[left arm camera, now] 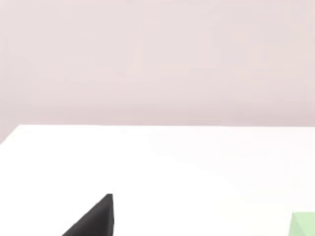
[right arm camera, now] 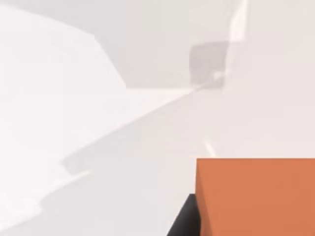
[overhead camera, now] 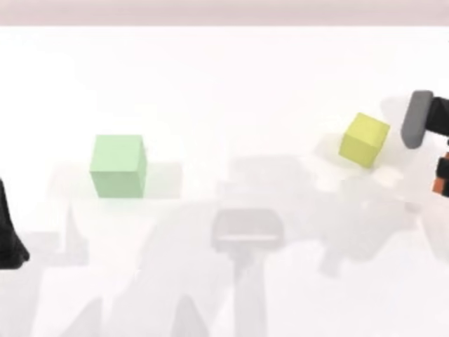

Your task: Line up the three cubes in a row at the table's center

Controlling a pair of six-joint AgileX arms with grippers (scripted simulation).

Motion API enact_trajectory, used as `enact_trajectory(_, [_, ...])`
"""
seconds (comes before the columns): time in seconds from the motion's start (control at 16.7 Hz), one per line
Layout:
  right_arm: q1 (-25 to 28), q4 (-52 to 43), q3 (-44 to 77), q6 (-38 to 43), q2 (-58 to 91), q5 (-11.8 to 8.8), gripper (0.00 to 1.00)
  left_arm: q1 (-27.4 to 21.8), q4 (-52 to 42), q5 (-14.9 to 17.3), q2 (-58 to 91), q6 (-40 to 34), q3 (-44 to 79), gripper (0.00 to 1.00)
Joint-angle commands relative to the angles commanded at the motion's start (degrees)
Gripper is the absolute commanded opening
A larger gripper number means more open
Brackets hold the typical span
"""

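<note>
Large pale green matte cube (overhead camera: 118, 166) sat at mid-left of the top view on the plain white table (overhead camera: 224, 84); medium yellow-green matte cube (overhead camera: 364, 139) at upper right, tilted. Small orange matte cube (right arm camera: 256, 196) filled the lower right of the right wrist view, hard against a dark finger (right arm camera: 184, 219). In the top view only an orange sliver showed at the right edge by the right gripper (overhead camera: 440, 175), which looked clamped on it. The row spot lay toward frame centre, left of that gripper. Left gripper (overhead camera: 10, 239) parked at the left edge; jaws: can't tell.
</note>
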Motion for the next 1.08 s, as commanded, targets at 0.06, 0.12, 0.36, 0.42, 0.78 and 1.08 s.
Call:
enact_trajectory(0.06, [0.04,-0.65,0.48,0.0,-0.4,0.01,0.0,0.0,0.0,0.0,0.0,0.0,0.0,1.0])
enact_trajectory(0.12, [0.05,-0.74,0.55,0.0,-0.46,0.01,0.0,0.0,0.0,0.0,0.0,0.0,0.0,1.0])
enact_trajectory(0.36, [-0.07,-0.64,0.46,0.09,-0.2,0.0,0.0,0.0,0.0,0.0,0.0,0.0,0.0,1.0])
enact_trajectory(0.42, [0.66,-0.82,0.72,0.14,-0.06,0.0,0.0,0.0,0.0,0.0,0.0,0.0,0.0,1.0])
enact_trajectory(0.78, [13.95,-3.57,5.13,2.69,1.69,-0.07,0.0,0.0,0.0,0.0,0.0,0.0,0.0,1.0])
enact_trajectory(1.08, [27.58,-6.12,9.11,5.67,2.96,-0.05,0.0,0.0,0.0,0.0,0.0,0.0,0.0,1.0])
